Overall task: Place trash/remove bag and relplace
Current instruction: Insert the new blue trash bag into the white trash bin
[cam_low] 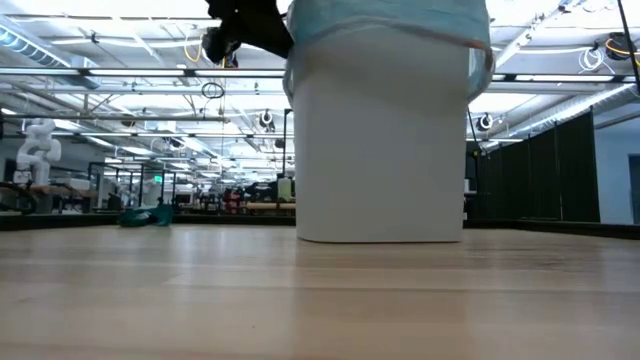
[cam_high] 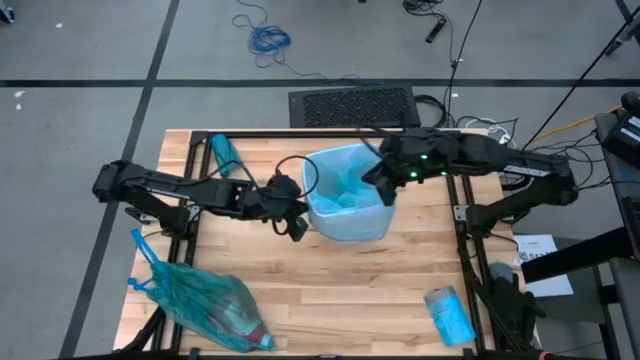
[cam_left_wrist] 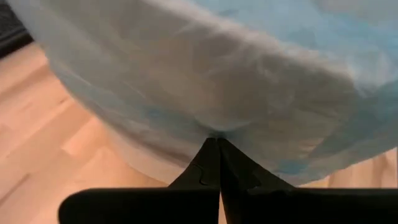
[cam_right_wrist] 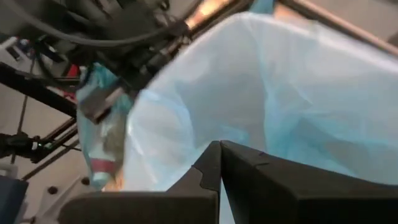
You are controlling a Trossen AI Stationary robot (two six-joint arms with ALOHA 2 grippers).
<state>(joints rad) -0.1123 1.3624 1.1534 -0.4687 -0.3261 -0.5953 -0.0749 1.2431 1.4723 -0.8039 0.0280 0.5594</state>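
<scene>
A white bin (cam_high: 350,222) stands mid-table, lined with a pale blue bag (cam_high: 345,180) whose rim is turned down over the bin's top (cam_low: 385,20). My left gripper (cam_high: 298,226) is shut at the bin's left side, on the bag's turned-down skirt (cam_left_wrist: 205,93). My right gripper (cam_high: 378,186) is shut at the bin's right rim, its tips (cam_right_wrist: 219,144) before the bag's open mouth (cam_right_wrist: 292,93). A full, tied teal bag (cam_high: 210,305) lies on its side at the table's near left; dark shapes and a red bit of trash show through it. My left gripper pinches the bag's turned-down film (cam_left_wrist: 214,129) between its two fingertips, outside the bin's left wall. The fingers slant down from the table's left. The film puckers to a point at the tips and lies smooth over the wall elsewhere. Whether my right gripper touches the bag, I cannot tell.
A teal roll (cam_high: 225,152) lies at the table's far left corner. A blue packet (cam_high: 448,312) lies at the near right. Bare wood (cam_high: 360,290) stretches between the bin and the near edge. A black mat (cam_high: 352,106) lies on the floor beyond the far edge.
</scene>
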